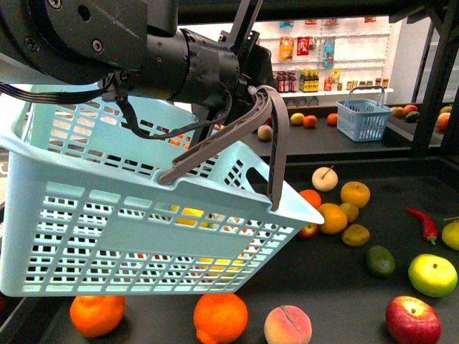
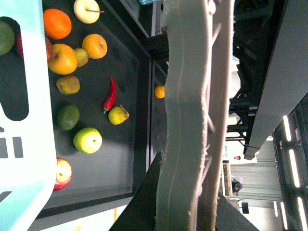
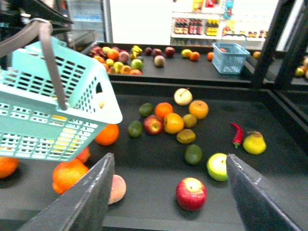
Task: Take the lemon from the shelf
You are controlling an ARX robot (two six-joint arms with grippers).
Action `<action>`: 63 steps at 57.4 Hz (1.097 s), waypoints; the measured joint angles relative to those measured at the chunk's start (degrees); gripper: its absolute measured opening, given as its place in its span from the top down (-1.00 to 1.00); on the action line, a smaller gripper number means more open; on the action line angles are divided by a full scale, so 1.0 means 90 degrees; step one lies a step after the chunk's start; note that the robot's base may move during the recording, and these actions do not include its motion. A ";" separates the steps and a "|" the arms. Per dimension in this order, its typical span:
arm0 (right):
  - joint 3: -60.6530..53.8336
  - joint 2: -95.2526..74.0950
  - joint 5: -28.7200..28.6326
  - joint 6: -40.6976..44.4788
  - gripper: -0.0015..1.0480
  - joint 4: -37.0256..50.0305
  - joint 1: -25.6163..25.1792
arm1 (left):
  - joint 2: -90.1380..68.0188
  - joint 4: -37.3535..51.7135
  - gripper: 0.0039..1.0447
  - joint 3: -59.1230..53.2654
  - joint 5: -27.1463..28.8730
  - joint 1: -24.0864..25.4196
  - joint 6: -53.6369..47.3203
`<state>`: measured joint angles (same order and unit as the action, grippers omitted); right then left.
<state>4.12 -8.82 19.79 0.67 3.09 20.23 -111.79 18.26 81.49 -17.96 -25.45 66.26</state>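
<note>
Lying on the matte black tray of the shelf (image 1: pixel 337 290), a yellow fruit taken for the lemon (image 1: pixel 452 234) is seen at the far right edge of the front view, just beside a red chilli (image 1: pixel 423 223); it is touched by neither tool, and it cannot be told for certain that it is not a small pear. A yellow-green apple (image 1: pixel 432 274), an avocado (image 1: pixel 380 261) and a red apple (image 1: pixel 412 320) are spread nearby on the same tray. A pale blue basket (image 1: pixel 107 236) is held tilted above the tray's left half, its grey handles (image 1: pixel 276 143) clenched in the left tool (image 1: pixel 251 87). Yellow shapes are glimpsed through the basket's slots, but what they are cannot be told. Two oranges (image 1: pixel 97 314) and a peach (image 1: pixel 287 326) are seen on the tray below the basket. The right tool (image 3: pixel 169 156) is held released above the tray, its fingers (image 3: pixel 91 192) spread wide with nothing between them.
</note>
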 joint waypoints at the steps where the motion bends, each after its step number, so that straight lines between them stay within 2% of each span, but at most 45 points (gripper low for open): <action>1: -0.0046 0.0109 -0.0034 0.0002 -0.16 -0.0019 -0.0039 | 0.0000 0.0000 0.84 0.0000 -0.0002 0.0000 0.0000; 10: -0.0362 0.0644 -0.0585 0.0000 0.33 -0.0129 -0.0527 | 0.0000 0.0000 0.84 0.0000 0.0024 0.0005 -0.0002; 15: -0.0362 0.0794 -0.0976 -0.0002 0.73 -0.0192 -0.0940 | 0.0000 0.0000 0.84 0.0000 0.0000 0.0005 -0.0002; 19: -0.0362 0.0838 -0.1158 0.0005 0.96 -0.0236 -0.1137 | 0.0000 0.0000 0.84 0.0000 0.0002 0.0005 0.0000; 22: -0.0362 0.0894 -0.1591 -0.0019 0.95 -0.0291 -0.1411 | 0.0000 0.0000 0.84 0.0000 0.0002 0.0005 0.0000; 24: -0.0362 0.0918 -0.2059 -0.0022 0.95 -0.0333 -0.1933 | 0.0000 0.0000 0.84 0.0000 0.0002 0.0002 0.0000; 27: -0.0362 0.0935 -0.2096 -0.0029 0.95 -0.0335 -0.2144 | 0.0000 0.0000 0.84 0.0000 0.0002 0.0002 -0.0005; 47: -0.0362 0.0945 -0.2181 -0.0029 0.94 -0.0335 -0.2222 | 0.0000 0.0000 0.84 0.0000 0.0002 0.0002 0.0000; 63: -0.0362 0.0945 -0.2181 -0.0027 0.04 -0.0335 -0.2222 | 0.0000 0.0000 0.84 0.0000 0.0005 0.0002 0.0000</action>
<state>0.86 -0.32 0.16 0.43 0.08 0.23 -111.79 18.26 81.49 -17.91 -25.43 66.26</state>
